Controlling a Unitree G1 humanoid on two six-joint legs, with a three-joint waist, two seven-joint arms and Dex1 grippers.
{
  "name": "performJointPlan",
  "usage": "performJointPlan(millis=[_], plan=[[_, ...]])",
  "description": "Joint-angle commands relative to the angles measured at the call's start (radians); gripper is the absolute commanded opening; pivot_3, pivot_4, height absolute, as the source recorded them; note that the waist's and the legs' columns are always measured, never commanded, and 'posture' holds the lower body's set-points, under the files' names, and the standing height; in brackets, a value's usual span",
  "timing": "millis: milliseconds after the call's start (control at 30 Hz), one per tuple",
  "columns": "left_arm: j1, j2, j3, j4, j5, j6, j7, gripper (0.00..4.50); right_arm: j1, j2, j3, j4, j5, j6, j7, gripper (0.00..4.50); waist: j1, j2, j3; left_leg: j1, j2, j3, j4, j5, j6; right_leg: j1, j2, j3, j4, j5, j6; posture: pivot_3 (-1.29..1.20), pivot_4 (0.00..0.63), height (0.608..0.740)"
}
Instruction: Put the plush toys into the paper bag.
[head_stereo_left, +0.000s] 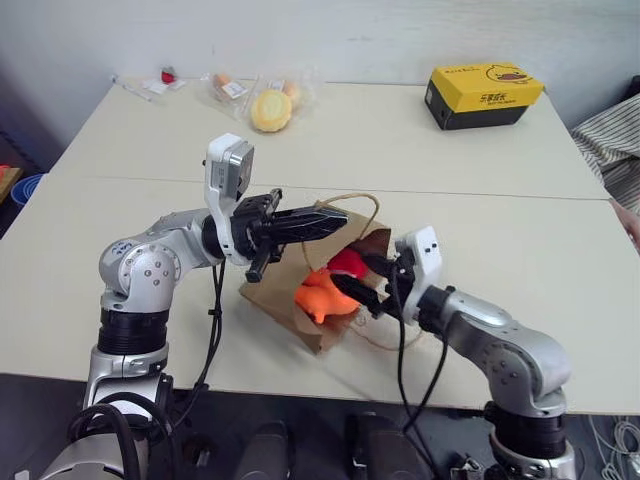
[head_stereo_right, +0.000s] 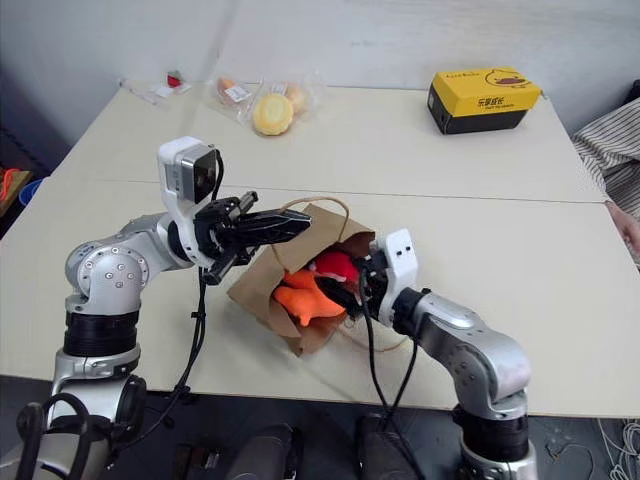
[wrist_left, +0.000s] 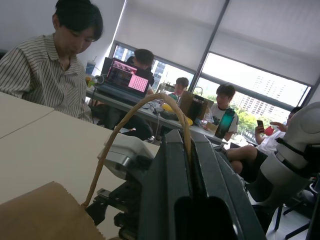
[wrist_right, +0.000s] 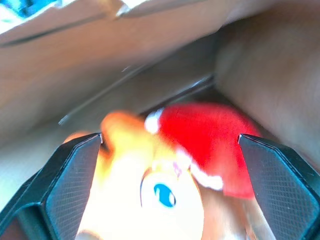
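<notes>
Right gripper (wrist_right: 170, 145) stands spread wide at the mouth of the paper bag (head_stereo_right: 262, 290) lying on the tabletop (head_stereo_right: 500, 230), with the orange plush toy (head_stereo_right: 305, 300) and red plush toy (head_stereo_right: 336, 265) inside. Left gripper (head_stereo_left: 335, 218) is clenched on the bag's handle (wrist_left: 125, 120); it should hold firm while the right backs straight out. How deep the toys sit is hard to tell.

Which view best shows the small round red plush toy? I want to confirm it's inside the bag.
The right wrist view: the small round red plush toy lies close up against the brown paper bag interior. Both eye views show a small red patch at the bag's mouth.
</notes>
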Motion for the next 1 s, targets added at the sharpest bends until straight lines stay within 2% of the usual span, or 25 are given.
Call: performJointPlan(millis=[33, 167, 233, 300, 367, 433, 500, 633, 733, 833, 1000], plan=[[0.02, -0.005, -0.007, -0.008, 0.008, -0.031, -0.016, 0.0, 0.039, -0.071, -0.042, -0.077, 0.092, -0.031, 0.101, 4.47, 0.0, 0.0, 0.0, 0.0, 0.0, 0.0, 0.0, 0.0, 0.0, 0.0, 0.0, 0.0, 0.0, 0.0, 0.0, 0.0, 0.15, 0.74], [0.054, -0.028, -0.003, -0.038, 0.007, -0.054, 0.012, 0.0, 0.128, -0.118, -0.177, -0.137, 0.224, -0.071, 0.149, 4.47, 0.0, 0.0, 0.0, 0.0, 0.0, 0.0, -0.001, 0.0, 0.001, 0.0, 0.0, 0.0, 0.0, 0.0, 0.0, 0.0, 0.15, 0.74], [0.058, -0.041, 0.001, -0.037, 0.006, -0.065, 0.019, 0.0, 0.2, -0.182, -0.302, -0.168, 0.407, -0.02, 0.159, 4.47, 0.001, 0.0, 0.0, 0.0, 0.0, 0.0, -0.001, 0.0, 0.001, 0.001, 0.0, 0.0, 0.0, 0.0, 0.0, 0.0, 0.15, 0.74], [0.049, -0.054, 0.004, -0.021, 0.009, -0.08, 0.025, 0.0, 0.267, -0.255, -0.438, -0.156, 0.573, 0.024, 0.085, 4.47, 0.004, 0.0, 0.0, 0.0, 0.0, 0.0, -0.001, -0.001, 0.001, 0.002, 0.0, 0.0, -0.001, 0.0, 0.0, 0.0, 0.15, 0.74], [0.027, -0.076, 0.027, 0.015, -0.007, -0.087, 0.043, 0.0, 0.347, -0.326, -0.546, -0.155, 0.657, 0.026, 0.039, 4.47, 0.008, 0.0, 0.0, 0.001, 0.0, 0.0, 0.0, -0.001, 0.002, 0.003, 0.0, -0.001, -0.002, 0.0, 0.0, 0.0, 0.15, 0.74], [0.002, -0.095, 0.061, 0.047, -0.041, -0.075, 0.069, 0.0, 0.444, -0.382, -0.62, -0.162, 0.722, 0.025, 0.007, 4.47, 0.009, 0.0, 0.0, 0.002, 0.0, 0.0, 0.0, -0.002, 0.004, 0.005, -0.001, -0.001, -0.004, 0.0, 0.0, 0.0, 0.15, 0.74], [-0.025, -0.096, 0.096, 0.083, -0.061, -0.066, 0.083, 0.0, 0.558, -0.407, -0.656, -0.154, 0.838, 0.028, -0.085, 4.47, 0.009, -0.001, 0.0, 0.002, 0.0, 0.0, 0.0, -0.003, 0.006, 0.005, 0.0, -0.001, -0.005, 0.0, 0.0, 0.0, 0.15, 0.74], [-0.055, -0.061, 0.096, 0.17, -0.023, -0.075, 0.044, 0.0, 0.7, -0.444, -0.63, -0.138, 0.972, 0.004, -0.213, 4.47, 0.0, -0.001, 0.0, 0.004, 0.001, 0.002, -0.002, -0.002, 0.006, 0.005, 0.001, 0.002, -0.003, 0.0, 0.0, 0.0, 0.15, 0.74], [-0.078, -0.081, 0.108, 0.208, -0.026, -0.087, 0.056, 0.0, 0.71, -0.462, -0.525, -0.107, 1.089, -0.044, -0.343, 4.47, 0.0, -0.002, 0.0, 0.006, 0.001, 0.004, -0.002, -0.002, 0.006, 0.005, 0.001, 0.003, -0.002, 0.0, 0.0, 0.0, 0.15, 0.74], [-0.112, -0.101, 0.135, 0.251, -0.019, -0.116, 0.079, 0.0, 0.68, -0.475, -0.408, -0.088, 1.146, -0.089, -0.463, 4.47, 0.003, -0.002, 0.0, 0.005, 0.001, 0.003, 0.0, -0.001, 0.005, 0.005, 0.001, 0.002, -0.002, 0.0, 0.0, 0.0, 0.15, 0.74], [-0.139, -0.106, 0.156, 0.317, 0.0, -0.153, 0.083, 0.0, 0.53, -0.472, -0.198, -0.036, 1.162, -0.137, -0.624, 4.47, 0.002, -0.003, 0.0, 0.003, 0.001, 0.002, 0.001, 0.0, 0.004, 0.005, 0.001, 0.002, -0.003, 0.0, 0.001, 0.0, 0.15, 0.74]])
